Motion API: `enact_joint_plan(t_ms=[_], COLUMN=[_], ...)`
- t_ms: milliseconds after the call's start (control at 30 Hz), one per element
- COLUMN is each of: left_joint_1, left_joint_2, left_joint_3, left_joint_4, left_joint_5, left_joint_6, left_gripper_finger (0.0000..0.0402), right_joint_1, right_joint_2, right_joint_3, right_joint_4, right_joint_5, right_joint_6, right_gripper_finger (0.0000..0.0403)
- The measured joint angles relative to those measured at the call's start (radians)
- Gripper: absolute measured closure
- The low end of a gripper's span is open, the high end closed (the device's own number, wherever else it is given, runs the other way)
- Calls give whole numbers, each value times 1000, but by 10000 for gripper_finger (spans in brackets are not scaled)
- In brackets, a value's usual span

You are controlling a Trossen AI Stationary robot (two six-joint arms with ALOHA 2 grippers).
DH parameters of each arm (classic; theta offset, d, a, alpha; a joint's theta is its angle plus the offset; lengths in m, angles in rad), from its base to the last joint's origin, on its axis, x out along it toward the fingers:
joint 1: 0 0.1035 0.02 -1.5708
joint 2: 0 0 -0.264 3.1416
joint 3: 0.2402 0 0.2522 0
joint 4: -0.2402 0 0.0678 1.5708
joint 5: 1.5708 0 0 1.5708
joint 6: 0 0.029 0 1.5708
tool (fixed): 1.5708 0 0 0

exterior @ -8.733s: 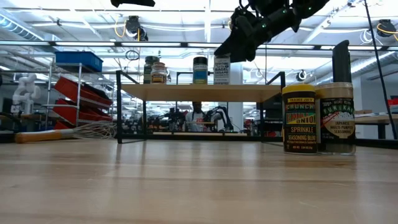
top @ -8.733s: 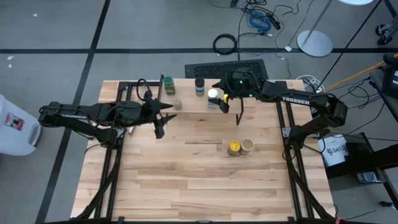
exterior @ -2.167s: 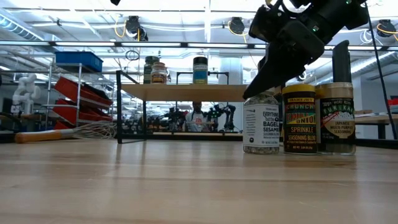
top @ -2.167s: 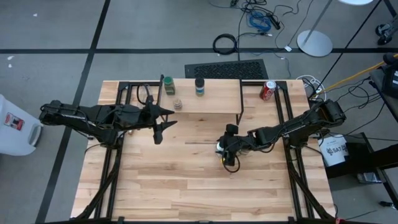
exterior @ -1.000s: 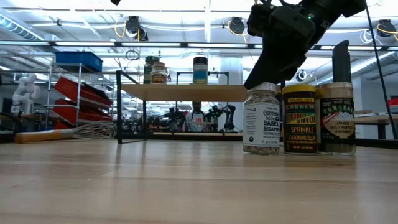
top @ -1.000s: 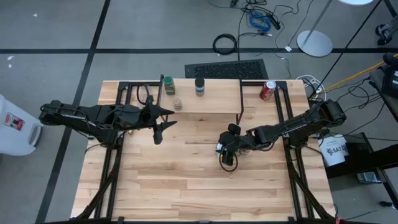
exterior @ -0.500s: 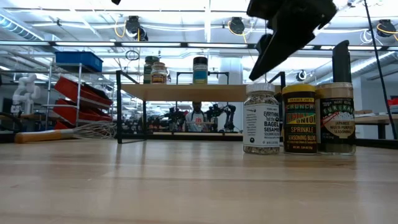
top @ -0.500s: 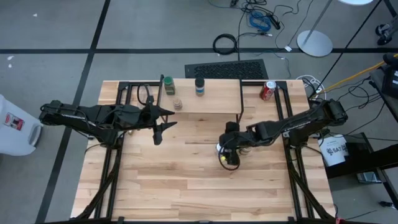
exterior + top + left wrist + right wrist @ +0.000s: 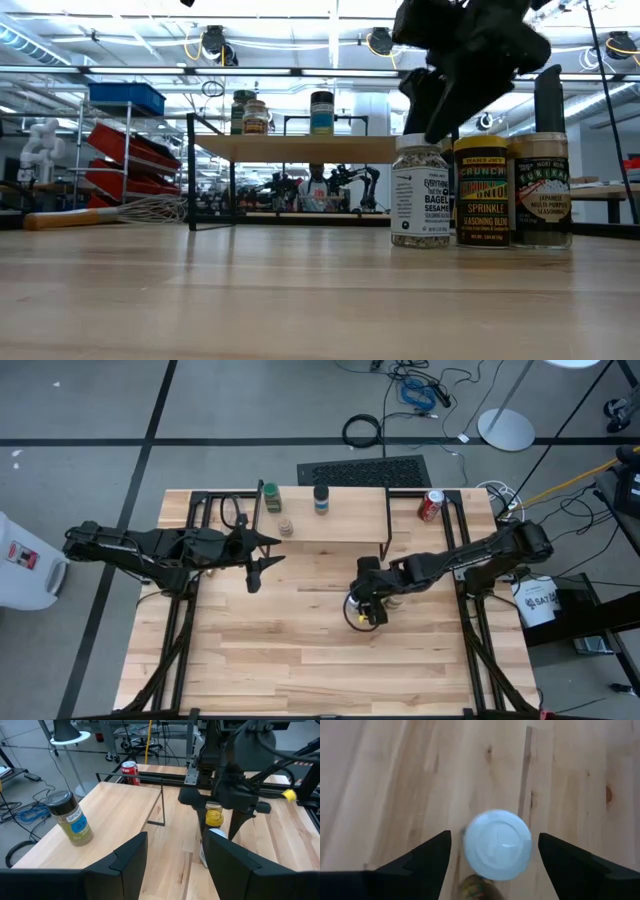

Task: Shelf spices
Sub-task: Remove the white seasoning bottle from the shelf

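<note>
The right gripper (image 9: 492,865) hangs directly above the white-lidded jar (image 9: 497,843), jaws spread wide and gripping nothing. The low view shows this jar (image 9: 420,195) standing on the table (image 9: 300,660), just left of the yellow jar (image 9: 481,191) and the tan-lidded jar (image 9: 541,190); from above the arm hides most of them. Three other spices, one of them the blue-labelled jar (image 9: 321,499), stand on the shelf (image 9: 340,525). The left gripper (image 9: 257,560) waits at the shelf's near left edge, jaws apart and empty.
</note>
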Motion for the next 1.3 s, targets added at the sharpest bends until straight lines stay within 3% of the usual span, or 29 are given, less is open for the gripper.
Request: enact_joint_plan(t_ms=[233, 600, 833, 1300], left_joint_1=[0, 0, 0, 0], left_joint_2=[0, 0, 0, 0], left_joint_3=[0, 0, 0, 0], left_joint_4=[0, 0, 0, 0], left_joint_5=[0, 0, 0, 0], left_joint_6=[0, 1, 1, 1], left_gripper_finger=[204, 204, 204, 204], right_joint_1=[-10, -10, -10, -5], right_joint_2=[10, 9, 9, 9], right_joint_3=[0, 0, 0, 1], right_joint_4=[3, 2, -1, -6], right_joint_5=[-5, -31, -25, 13], right_joint_6=[7, 96, 192, 365], right_gripper_finger=[133, 218, 197, 201])
